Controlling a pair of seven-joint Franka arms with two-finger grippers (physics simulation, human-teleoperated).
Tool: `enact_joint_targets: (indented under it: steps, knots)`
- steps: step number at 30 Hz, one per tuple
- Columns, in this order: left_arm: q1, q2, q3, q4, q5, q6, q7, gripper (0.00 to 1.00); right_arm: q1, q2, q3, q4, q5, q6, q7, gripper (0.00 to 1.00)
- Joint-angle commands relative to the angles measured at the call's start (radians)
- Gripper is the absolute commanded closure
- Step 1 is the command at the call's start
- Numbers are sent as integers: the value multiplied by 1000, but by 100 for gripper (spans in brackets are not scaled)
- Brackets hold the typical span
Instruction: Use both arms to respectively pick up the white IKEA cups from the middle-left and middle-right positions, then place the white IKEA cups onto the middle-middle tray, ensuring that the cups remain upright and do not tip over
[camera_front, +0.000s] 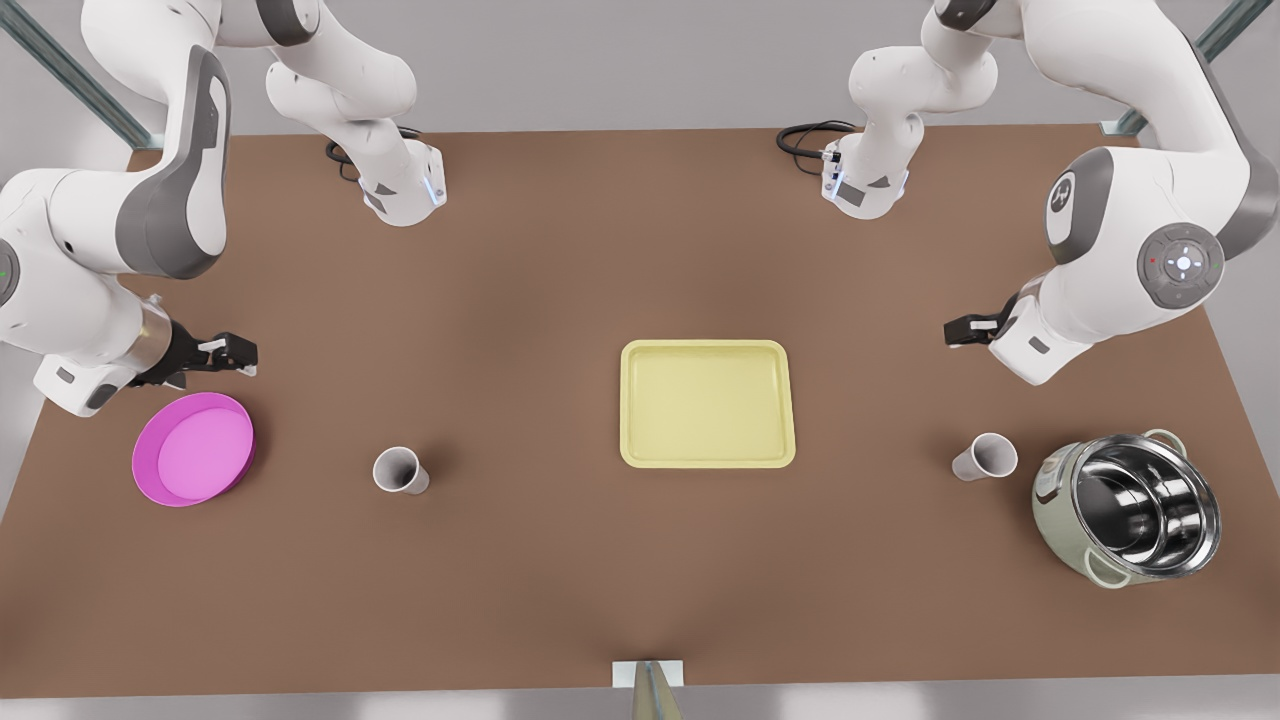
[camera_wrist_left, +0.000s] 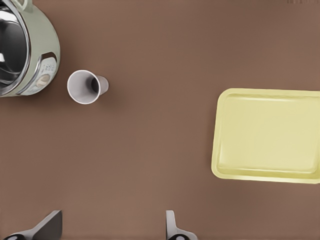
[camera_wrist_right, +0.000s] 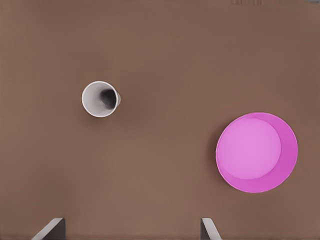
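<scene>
arms (camera_front: 150, 210): white, round, with grey patches
grippers (camera_front: 235, 352): small, black
cables (camera_front: 805, 137): black, looped by the bases
button: round, grey

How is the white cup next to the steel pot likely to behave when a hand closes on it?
The white cup beside the steel pot looks rigid, so it probably won't deform. It is small, open and empty, so likely light and easy to knock aside. Its smooth walls taper toward the base, so it may slip from the fingers or tip if nudged.
</scene>
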Motion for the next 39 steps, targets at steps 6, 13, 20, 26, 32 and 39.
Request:
enact_joint_targets:
  steps: [6,13,20,26,32,39]
  knots:
    - [-6,81,118,-56,-16,278,182,0,6,46,-2,8,-4,17,-39,0]
    - [7,268,159,-159,-16,591,256,0,64,350,1,-3,12,395,-33,0]
    - [51,374,162,-176,-13,654,263,0,98,393,3,-118,49,679,-16,0]
    - [49,391,184,-239,-11,650,262,0,100,389,4,-187,60,719,-16,0]
    - [48,412,184,-245,-13,659,259,0,106,390,13,-225,60,721,-16,0]
    - [48,455,184,-240,-16,696,253,42,97,390,15,-308,83,803,-21,0]
